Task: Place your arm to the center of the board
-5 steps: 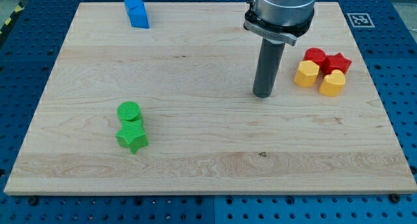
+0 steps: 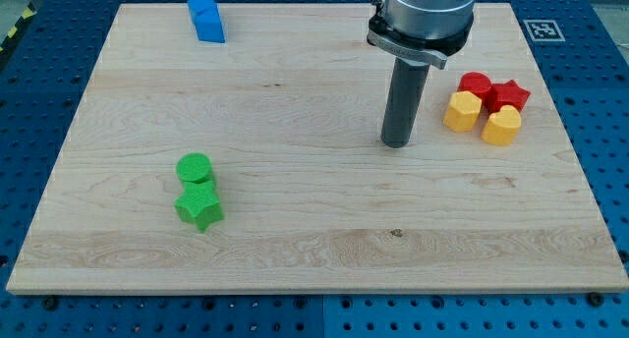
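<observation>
My tip [image 2: 397,142] rests on the wooden board [image 2: 295,250], right of the board's middle. It stands a short way left of a cluster at the view's right: a yellow hexagon block [image 2: 462,111], a yellow block [image 2: 501,126], a red round block [image 2: 476,84] and a red star block [image 2: 509,94]. The tip touches none of them. A green round block [image 2: 195,168] and a green star block [image 2: 200,207] sit together at the lower left. A blue block [image 2: 206,19] lies near the top edge at the left.
The board lies on a blue perforated table [image 2: 609,132]. A black-and-white marker tag [image 2: 540,29] sits at the board's top right corner. The arm's grey body [image 2: 425,14] hangs over the top middle-right of the board.
</observation>
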`<state>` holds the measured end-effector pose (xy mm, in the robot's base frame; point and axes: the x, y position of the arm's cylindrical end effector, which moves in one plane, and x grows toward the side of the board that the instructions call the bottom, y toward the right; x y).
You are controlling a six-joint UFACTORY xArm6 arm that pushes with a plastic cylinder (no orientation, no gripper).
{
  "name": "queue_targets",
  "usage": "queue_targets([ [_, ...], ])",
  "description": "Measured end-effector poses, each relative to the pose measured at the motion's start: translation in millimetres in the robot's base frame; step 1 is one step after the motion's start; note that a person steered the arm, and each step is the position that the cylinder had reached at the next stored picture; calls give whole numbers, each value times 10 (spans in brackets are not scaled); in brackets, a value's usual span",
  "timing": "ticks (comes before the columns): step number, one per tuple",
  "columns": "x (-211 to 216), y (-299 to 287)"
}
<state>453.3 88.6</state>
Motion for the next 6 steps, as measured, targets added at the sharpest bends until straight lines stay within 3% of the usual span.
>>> queue_targets([
  [2, -91, -812],
  [6, -190, -1146],
])
